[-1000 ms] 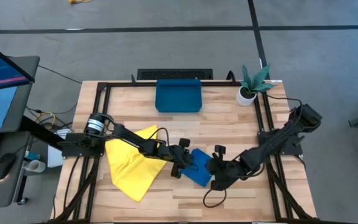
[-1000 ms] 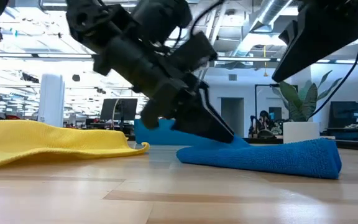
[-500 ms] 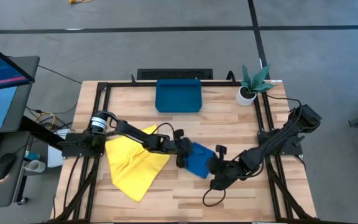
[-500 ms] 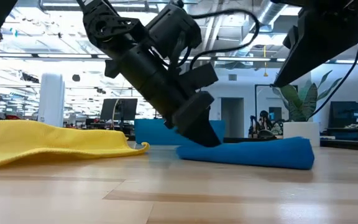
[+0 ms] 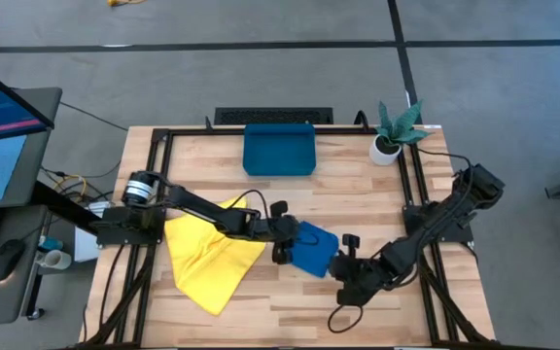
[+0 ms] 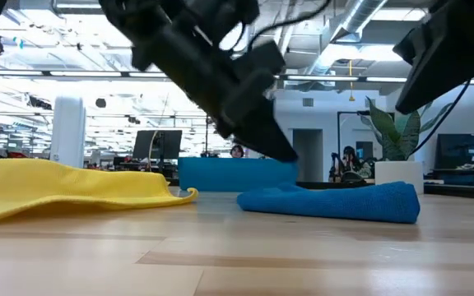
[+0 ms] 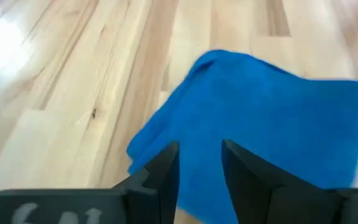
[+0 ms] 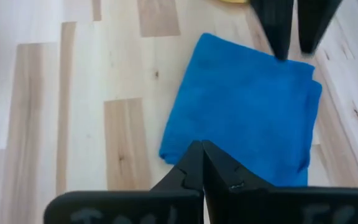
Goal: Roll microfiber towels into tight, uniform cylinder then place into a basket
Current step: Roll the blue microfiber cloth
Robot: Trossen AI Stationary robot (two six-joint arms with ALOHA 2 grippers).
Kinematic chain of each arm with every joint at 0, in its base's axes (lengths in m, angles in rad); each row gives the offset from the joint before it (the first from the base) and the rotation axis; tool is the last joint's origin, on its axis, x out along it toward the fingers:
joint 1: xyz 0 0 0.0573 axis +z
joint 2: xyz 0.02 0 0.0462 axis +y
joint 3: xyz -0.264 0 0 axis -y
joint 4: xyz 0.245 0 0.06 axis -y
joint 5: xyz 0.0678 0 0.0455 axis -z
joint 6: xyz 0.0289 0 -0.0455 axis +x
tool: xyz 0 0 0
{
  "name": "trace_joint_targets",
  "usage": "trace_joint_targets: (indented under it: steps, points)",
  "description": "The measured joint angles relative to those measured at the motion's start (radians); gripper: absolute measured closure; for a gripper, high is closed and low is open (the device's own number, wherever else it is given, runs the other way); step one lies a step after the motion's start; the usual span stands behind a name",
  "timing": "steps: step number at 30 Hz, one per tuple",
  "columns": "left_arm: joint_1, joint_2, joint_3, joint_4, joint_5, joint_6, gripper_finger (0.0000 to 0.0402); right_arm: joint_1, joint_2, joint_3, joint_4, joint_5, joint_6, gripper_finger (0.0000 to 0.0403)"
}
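Blue microfiber towel (image 5: 313, 250) is seen folded flat at table centre, 6 o'clock of the teal tray (image 5: 279, 151). It is judged soft, light, limp; best taken at a free edge. Left gripper (image 5: 282, 245) is held parted, empty, at its 9 o'clock edge. Right gripper (image 5: 341, 269) is clenched, empty, at 4 o'clock. Yellow towel (image 5: 210, 250) is spread at 9 o'clock.

Probably open-plan office: monitors (image 6: 159, 144), desks

Left tool (image 7: 201, 165) hangs just over the near edge of the folded blue towel (image 7: 260, 118) (fingers (image 7: 163, 171) parted, nothing between them), which lies flat on the light wood counter (image 7: 73, 93).
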Motion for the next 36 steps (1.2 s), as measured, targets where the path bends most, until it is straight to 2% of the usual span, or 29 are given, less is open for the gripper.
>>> trace_joint_targets:
  steps: [5,12,18,27,31,36]
  points:
    - [-0.050,-0.117,0.001,-0.157,-0.008,0.074,0.0290,0.027,0.000,0.000,0.017,0.011,0.003,0.0382]
    - [-0.123,-0.138,-0.029,-0.199,0.012,0.080,0.0290,0.020,0.048,-0.003,0.083,0.058,0.051,0.0387]
    - [-0.126,-0.135,-0.146,-0.012,0.096,0.048,0.0290,-0.001,0.148,-0.002,0.162,0.051,0.052,0.0387]
    - [-0.111,-0.134,-0.233,0.205,0.120,0.105,0.0290,-0.047,0.220,-0.003,0.189,0.014,0.076,0.0387]
    - [-0.095,-0.079,-0.235,0.264,0.160,0.093,0.0290,-0.046,0.228,-0.002,0.196,-0.053,0.122,0.0385]
    - [-0.082,0.020,-0.211,0.319,0.188,0.115,0.0290,-0.043,0.230,-0.002,0.171,-0.064,0.167,0.0385]
